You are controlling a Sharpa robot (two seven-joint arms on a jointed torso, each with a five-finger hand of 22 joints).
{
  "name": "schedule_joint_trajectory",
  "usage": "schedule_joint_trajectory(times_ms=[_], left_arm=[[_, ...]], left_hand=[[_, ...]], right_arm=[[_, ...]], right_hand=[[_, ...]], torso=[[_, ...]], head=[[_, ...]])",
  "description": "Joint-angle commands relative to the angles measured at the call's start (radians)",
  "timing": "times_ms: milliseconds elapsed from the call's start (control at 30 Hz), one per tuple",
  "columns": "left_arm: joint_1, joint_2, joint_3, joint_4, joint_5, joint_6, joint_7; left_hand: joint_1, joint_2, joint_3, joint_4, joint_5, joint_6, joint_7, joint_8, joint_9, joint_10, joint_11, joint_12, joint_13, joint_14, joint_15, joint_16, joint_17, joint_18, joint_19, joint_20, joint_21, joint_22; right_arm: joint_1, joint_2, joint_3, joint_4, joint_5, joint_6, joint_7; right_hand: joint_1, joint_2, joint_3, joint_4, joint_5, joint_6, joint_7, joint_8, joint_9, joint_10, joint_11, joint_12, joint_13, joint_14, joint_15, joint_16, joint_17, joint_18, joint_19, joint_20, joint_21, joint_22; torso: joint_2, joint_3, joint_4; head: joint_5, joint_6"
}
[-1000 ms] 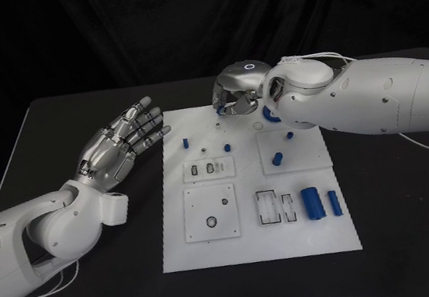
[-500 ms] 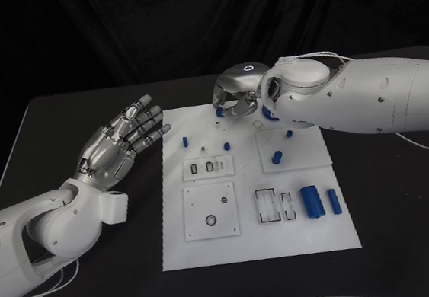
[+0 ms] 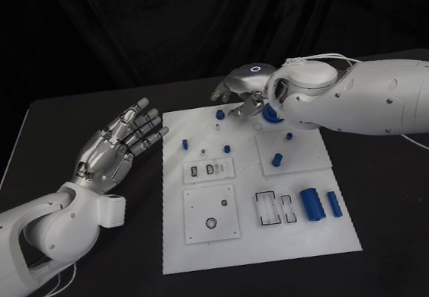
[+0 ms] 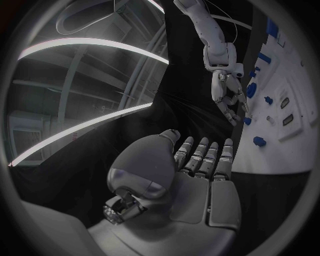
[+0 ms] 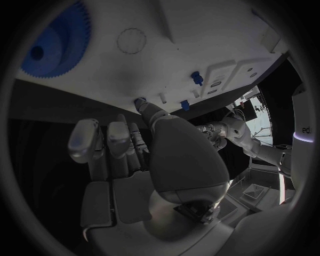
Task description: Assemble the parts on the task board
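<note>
The white task board [image 3: 254, 234] lies mid-table with small blue parts on it. My right hand [image 3: 240, 91] hovers over its far edge, fingers loosely apart and holding nothing. Just below its fingertips stands a small blue peg [image 3: 219, 115]; in the right wrist view the thumb tip reaches close to that peg [image 5: 139, 101]. A blue gear [image 3: 271, 113] lies beside the hand, half hidden by the arm, and it is large in the right wrist view [image 5: 53, 40]. My left hand [image 3: 124, 140] is held flat and open off the board's left edge.
More blue pegs stand on the board [image 3: 185, 143] [image 3: 227, 147] [image 3: 278, 159]. Two blue cylinders [image 3: 312, 203] [image 3: 334, 202] lie near its right front corner, beside slotted white blocks [image 3: 274, 207]. The black table [image 3: 406, 224] surrounds the board.
My right hand has shifted slightly right and away from the far-edge peg, which now stands uncovered below the fingers. The left hand has barely moved.
</note>
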Motion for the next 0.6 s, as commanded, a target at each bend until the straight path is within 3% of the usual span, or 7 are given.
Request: schedule_joint_trajectory(times_ms=[33, 200, 267, 333, 400, 433, 600], left_arm=[[0.001, -0.004, 0.000, 0.005, -0.004, 0.011, 0.206], [0.001, -0.010, 0.000, 0.009, -0.004, 0.008, 0.205], [0.001, -0.011, 0.000, 0.010, -0.004, 0.007, 0.204], [0.001, -0.011, 0.000, 0.011, -0.004, 0.006, 0.204], [0.001, -0.009, 0.000, 0.010, -0.004, 0.007, 0.203], [0.001, -0.008, 0.000, 0.010, -0.004, 0.007, 0.203], [0.001, -0.007, 0.000, 0.010, -0.004, 0.008, 0.202]], left_hand=[[0.010, -0.003, 0.005, 0.002, 0.007, -0.002, 0.005, 0.001, 0.000, -0.007, 0.001, 0.005, -0.001, 0.000, 0.005, 0.004, 0.001, -0.007, -0.002, 0.003, -0.003, -0.001], [0.009, -0.004, 0.008, 0.000, 0.007, 0.000, 0.005, 0.001, 0.000, -0.006, 0.000, 0.006, -0.001, 0.001, 0.005, 0.005, 0.001, -0.007, -0.002, 0.003, -0.003, -0.001], [0.009, -0.004, 0.008, 0.000, 0.007, 0.000, 0.005, 0.001, 0.000, -0.006, 0.000, 0.006, -0.001, 0.001, 0.005, 0.005, 0.001, -0.007, -0.002, 0.003, -0.003, -0.001], [0.009, -0.004, 0.008, 0.000, 0.007, 0.000, 0.005, 0.001, 0.000, -0.006, 0.000, 0.006, -0.001, 0.001, 0.005, 0.005, 0.001, -0.007, -0.002, 0.003, -0.003, -0.001], [0.009, -0.005, 0.011, -0.002, 0.007, 0.002, 0.006, 0.002, 0.001, -0.005, 0.000, 0.008, -0.001, 0.001, 0.005, 0.006, 0.001, -0.008, -0.001, 0.003, -0.003, -0.001], [0.009, -0.005, 0.011, -0.002, 0.007, 0.002, 0.006, 0.002, 0.001, -0.005, 0.000, 0.008, -0.001, 0.001, 0.005, 0.006, 0.001, -0.008, -0.001, 0.003, -0.003, -0.001], [0.009, -0.006, 0.014, -0.005, 0.007, 0.003, 0.006, 0.002, 0.001, -0.004, 0.001, 0.010, -0.001, 0.002, 0.005, 0.007, 0.001, -0.008, -0.001, 0.003, -0.003, -0.001]], right_arm=[[0.023, -0.033, 0.002, 0.035, 0.002, -0.053, -0.003], [0.055, -0.115, 0.002, 0.117, 0.086, -0.028, -0.010], [0.064, -0.153, 0.002, 0.151, 0.131, -0.014, -0.006], [0.067, -0.178, 0.002, 0.170, 0.151, -0.003, 0.002], [0.072, -0.228, -0.001, 0.205, 0.179, 0.011, 0.017], [0.073, -0.248, -0.002, 0.218, 0.186, 0.017, 0.018], [0.072, -0.314, -0.007, 0.250, 0.194, 0.029, 0.006]], right_hand=[[0.014, 0.005, -0.005, 0.003, 0.015, 0.090, 0.016, 0.020, 0.012, 0.037, -0.009, 0.036, 0.009, -0.003, -0.001, -0.002, 0.003, 0.012, -0.004, 0.001, -0.002, 0.007], [0.017, 0.004, -0.002, 0.008, 0.027, 0.140, 0.034, 0.028, 0.013, 0.121, -0.026, 0.122, 0.036, -0.005, -0.007, -0.005, 0.000, 0.012, -0.004, -0.005, -0.004, 0.010], [0.026, 0.003, -0.016, 0.002, 0.032, 0.161, 0.049, 0.024, 0.007, 0.160, -0.060, 0.279, 0.128, 0.000, -0.044, 0.002, 0.020, 0.007, 0.004, -0.031, 0.003, 0.028], [0.029, 0.003, -0.020, -0.001, 0.035, 0.166, 0.051, 0.023, 0.006, 0.168, -0.070, 0.332, 0.161, 0.000, -0.046, 0.001, 0.021, 0.007, 0.005, -0.035, 0.004, 0.031], [0.002, -0.006, -0.033, 0.023, 0.073, 0.194, 0.038, 0.012, -0.006, 0.037, -0.098, 0.794, 0.503, 0.034, -0.072, 0.033, 0.097, -0.006, 0.040, -0.054, 0.032, 0.090], [-0.009, 0.000, -0.033, 0.033, 0.080, 0.217, 0.036, 0.017, -0.006, 0.311, -0.102, 1.148, 0.963, 0.075, -0.068, 0.090, 0.220, -0.020, 0.081, -0.061, 0.073, 0.161], [-0.057, -0.006, -0.048, 0.074, 0.073, 0.252, 0.045, 0.016, -0.005, 0.631, -0.083, 1.401, 1.407, 0.162, -0.051, 0.237, 0.569, -0.036, 0.118, -0.047, 0.117, 0.241]], torso=[[0.000, 0.0004, -0.0006], [-0.001, 0.0010, -0.0023], [-0.002, 0.0007, -0.0040], [-0.001, 0.0001, -0.0035], [-0.002, 0.0003, -0.0029], [-0.002, 0.0004, -0.0035], [-0.003, 0.0000, -0.0044]], head=[[-0.001, 0.006], [-0.004, 0.009], [-0.003, 0.008], [-0.006, 0.008], [-0.008, 0.010], [-0.007, 0.011], [-0.006, 0.012]])
